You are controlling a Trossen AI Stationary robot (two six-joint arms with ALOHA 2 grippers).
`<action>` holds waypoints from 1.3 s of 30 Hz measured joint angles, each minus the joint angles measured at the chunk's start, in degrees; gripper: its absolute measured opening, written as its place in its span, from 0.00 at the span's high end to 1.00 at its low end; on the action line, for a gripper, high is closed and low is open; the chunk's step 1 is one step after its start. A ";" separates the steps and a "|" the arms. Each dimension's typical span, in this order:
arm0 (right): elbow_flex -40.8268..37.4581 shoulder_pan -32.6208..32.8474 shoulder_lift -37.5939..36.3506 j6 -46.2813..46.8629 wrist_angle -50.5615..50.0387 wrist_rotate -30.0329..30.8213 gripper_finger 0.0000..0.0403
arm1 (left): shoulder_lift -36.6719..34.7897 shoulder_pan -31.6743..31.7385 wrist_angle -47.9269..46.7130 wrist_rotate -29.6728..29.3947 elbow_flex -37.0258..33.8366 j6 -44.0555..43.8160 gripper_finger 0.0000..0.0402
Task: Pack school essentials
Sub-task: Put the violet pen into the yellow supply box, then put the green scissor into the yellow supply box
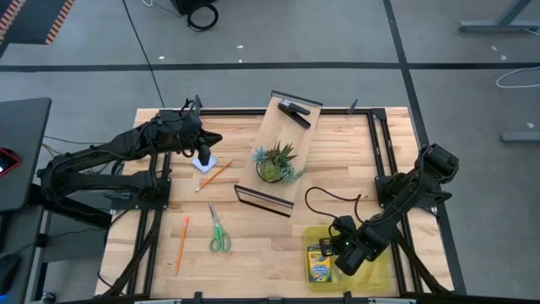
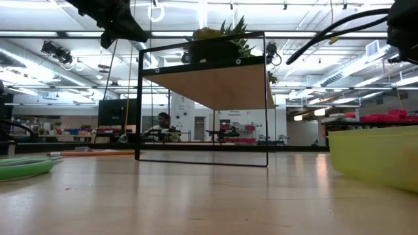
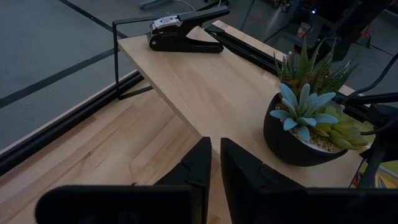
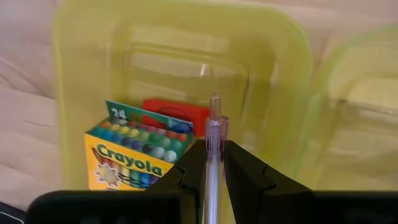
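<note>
High view: the right gripper [image 1: 348,253] hangs over the yellow-green bin [image 1: 377,268] at the table's [image 1: 253,236] near right corner; its wrist view shows its fingers [image 4: 245,167] closed on a thin, clear purple pen [image 4: 214,155] held over the bin, where the crayon box [image 4: 134,158] lies beside a red item [image 4: 180,115]; the left gripper [image 1: 202,154] sits over the pale pad [image 1: 205,162] near the far left, its fingers [image 3: 199,165] nearly together with nothing visible between them; one pencil [image 1: 216,175] lies near the pad, another [image 1: 181,243] near the front left; the scissors [image 1: 218,231] lie between that pencil and the bin; a plant [image 1: 275,162] and a black stapler [image 1: 294,111] rest on a raised shelf [image 1: 283,127] mid-table.
</note>
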 joint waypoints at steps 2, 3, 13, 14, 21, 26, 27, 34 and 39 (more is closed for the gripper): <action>0.00 0.00 0.00 0.02 0.04 -1.32 0.85 | 0.00 0.00 0.00 0.00 0.00 0.00 0.89; 0.00 -0.02 0.00 0.02 0.04 -1.60 0.85 | 0.00 0.00 0.00 0.00 0.00 0.00 0.89; 0.00 0.00 0.00 0.02 2.67 -2.83 0.85 | 0.00 0.00 0.00 0.00 0.00 0.07 0.90; 0.00 0.00 0.00 0.02 2.67 -2.81 0.85 | 0.00 0.00 0.00 0.00 0.00 0.07 0.90; 0.00 0.00 0.00 -0.22 2.65 -2.13 0.85 | -0.07 0.00 -0.02 0.00 0.00 0.09 0.89; 0.00 0.00 -0.01 0.16 2.64 -2.58 0.84 | -0.07 0.00 -0.04 0.00 0.00 0.17 0.91; 0.00 0.00 0.00 0.26 2.65 -2.69 0.83 | -0.07 0.00 -0.04 0.00 0.00 0.17 0.91; 0.00 0.00 -0.02 0.24 2.64 -3.42 0.69 | -0.09 0.00 -0.04 -0.02 0.00 0.17 0.89; 0.00 0.00 -0.04 0.02 2.13 -3.46 0.60 | -0.09 0.00 -0.04 0.01 0.00 0.13 0.90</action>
